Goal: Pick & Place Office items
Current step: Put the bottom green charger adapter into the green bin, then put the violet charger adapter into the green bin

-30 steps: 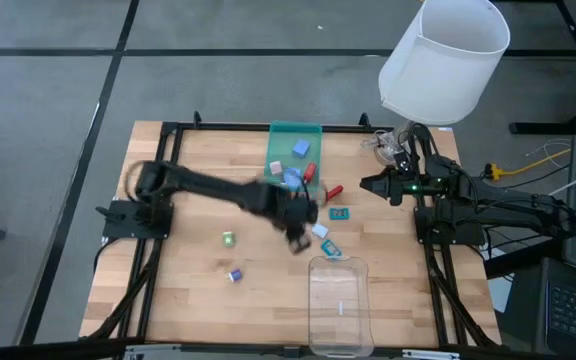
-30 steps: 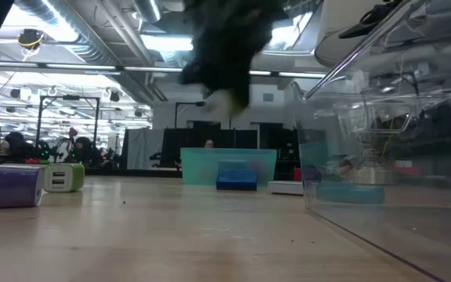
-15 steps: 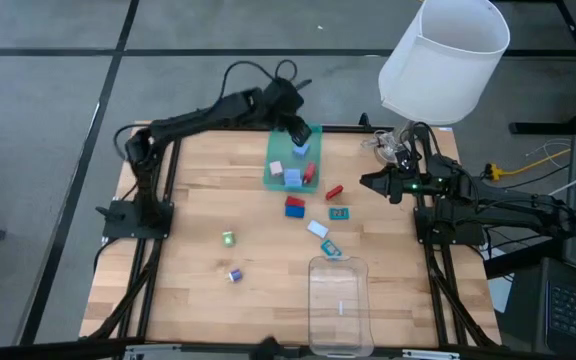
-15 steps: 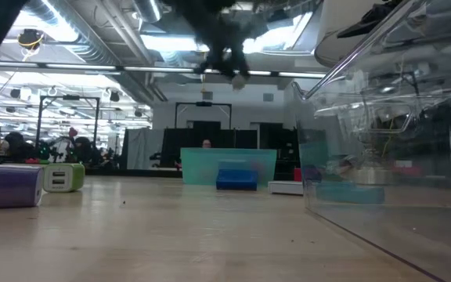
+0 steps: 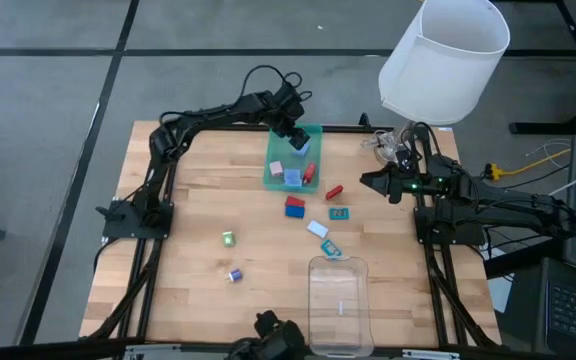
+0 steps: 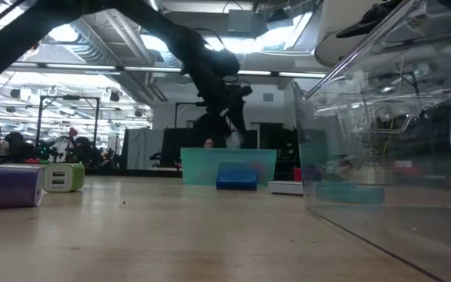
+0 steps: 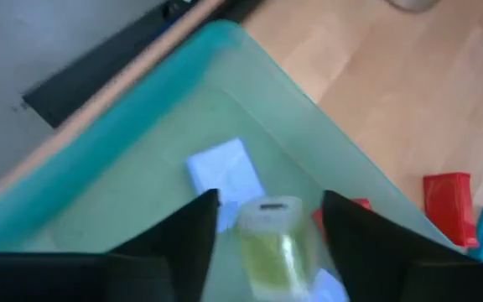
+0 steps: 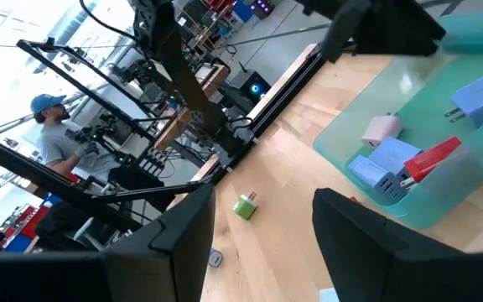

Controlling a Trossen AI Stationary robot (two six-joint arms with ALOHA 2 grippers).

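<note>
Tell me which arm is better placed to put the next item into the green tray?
Left. The left gripper hangs over the green tray with a pale green piece between its fingers; the right gripper waits at the table's right edge.

The left gripper (image 5: 290, 133) is hiding part of the green tray (image 5: 278, 178). Its held item (image 7: 268, 243) is showing blurred in the left wrist view.
</note>
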